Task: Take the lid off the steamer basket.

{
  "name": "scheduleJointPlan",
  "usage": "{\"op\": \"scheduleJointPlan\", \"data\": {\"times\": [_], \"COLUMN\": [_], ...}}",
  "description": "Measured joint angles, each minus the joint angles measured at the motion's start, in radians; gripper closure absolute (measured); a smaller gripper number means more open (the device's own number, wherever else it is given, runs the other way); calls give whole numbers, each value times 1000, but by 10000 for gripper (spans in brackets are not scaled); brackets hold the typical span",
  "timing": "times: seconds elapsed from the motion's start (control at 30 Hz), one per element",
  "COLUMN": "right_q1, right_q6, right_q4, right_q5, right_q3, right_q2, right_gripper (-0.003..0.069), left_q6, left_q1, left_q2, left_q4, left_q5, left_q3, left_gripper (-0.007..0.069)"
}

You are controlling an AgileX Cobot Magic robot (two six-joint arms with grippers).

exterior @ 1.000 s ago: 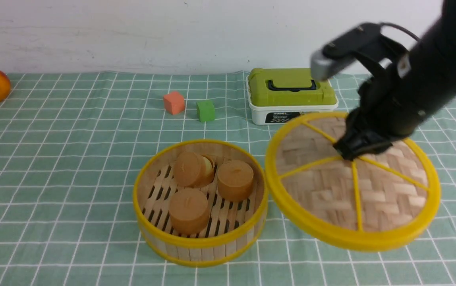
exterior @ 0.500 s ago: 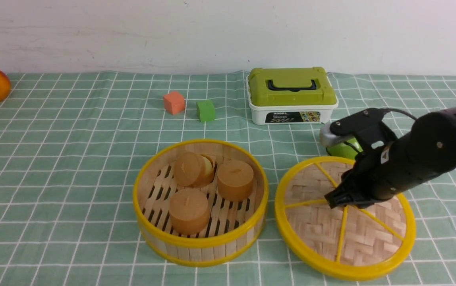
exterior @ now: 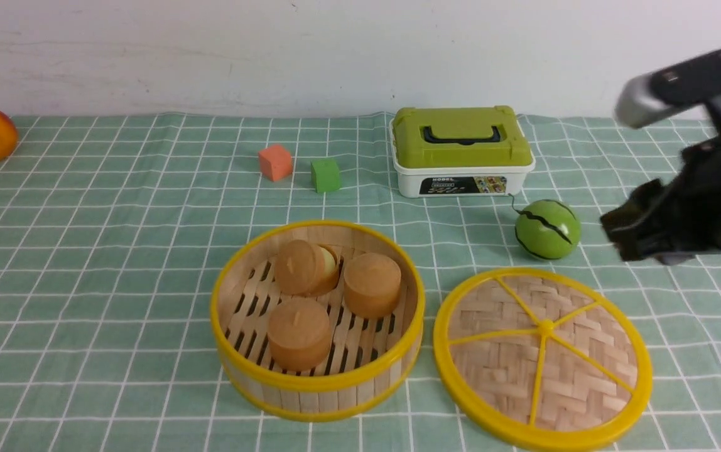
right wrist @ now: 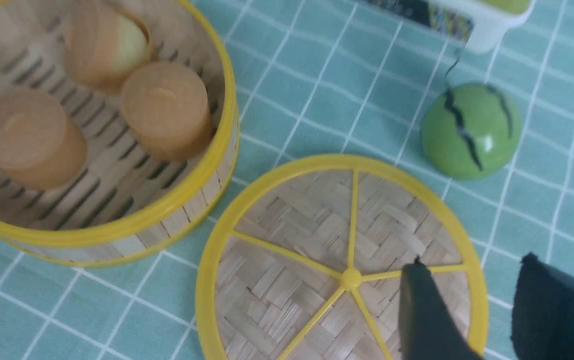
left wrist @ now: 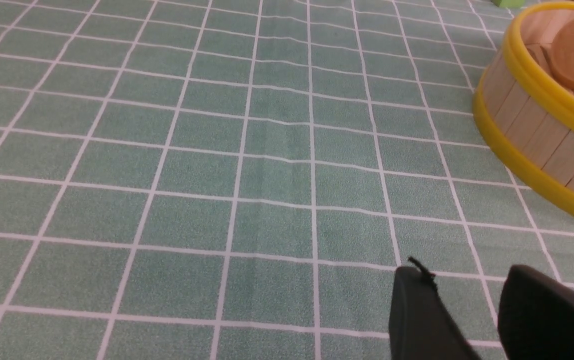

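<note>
Right gripper (exterior: 627, 237) lifted to right edge, jaws apart, empty. Woven bamboo lid (exterior: 542, 361), yellow-rimmed disc, flat on cloth (exterior: 115, 251) lower right, just beside open slatted steamer basket (exterior: 316, 394). Left gripper (left wrist: 472, 320) parted, empty.

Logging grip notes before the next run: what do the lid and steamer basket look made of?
The lid: matte pale bamboo strips woven in herringbone; rim, spokes and knob look like smooth yellow plastic. The steamer basket: upright pale bamboo or wood slats with visible seams, slatted floor; glossy yellow rims, probably plastic.
</note>
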Motion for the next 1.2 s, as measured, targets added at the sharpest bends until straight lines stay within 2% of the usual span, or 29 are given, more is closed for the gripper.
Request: {"op": "scheduleJointPlan", "data": {"times": [0.03, 0.1, 0.13, 0.17, 0.23, 0.5, 0.9, 0.97, 1.07, 1.13, 1.2], "right_q1": [0, 0, 0, 0, 0, 0, 0, 0, -35, -71, -151], "right_q6": [0, 2, 2, 16, 35, 53, 53, 53, 53, 53, 53], "right_q4": [0, 0, 0, 0, -6, -65, -98, -118, -139, -129, -82], "right_q5": [-5, -30, -30, -41, -57, -66, -59, -119, -305, -376, -479], "right_q3": [7, 151, 151, 218, 272, 334, 357, 411, 565, 644, 787], "right_q2": [-15, -256, -268, -345, -434, -647, -723, -731, -769, -800, -875], "right_gripper": [456, 615, 615, 658, 677, 680, 676, 676, 678, 678, 678], "left_q6": [0, 0, 0, 0, 0, 0, 0, 0, 0, 0, 0], "left_q1": [0, 0, 0, 0, 0, 0, 0, 0, 0, 0, 0], "left_q2": [0, 0, 0, 0, 0, 0, 0, 0, 0, 0, 0], "left_q4": [0, 0, 0, 0, 0, 0, 0, 0, 0, 0, 0], "left_q5": [0, 0, 0, 0, 0, 0, 0, 0, 0, 0, 0], "left_q3": [0, 0, 0, 0, 0, 0, 0, 0, 0, 0, 0], "left_gripper": [386, 386, 386, 386, 386, 386, 386, 386, 386, 386, 386]}}
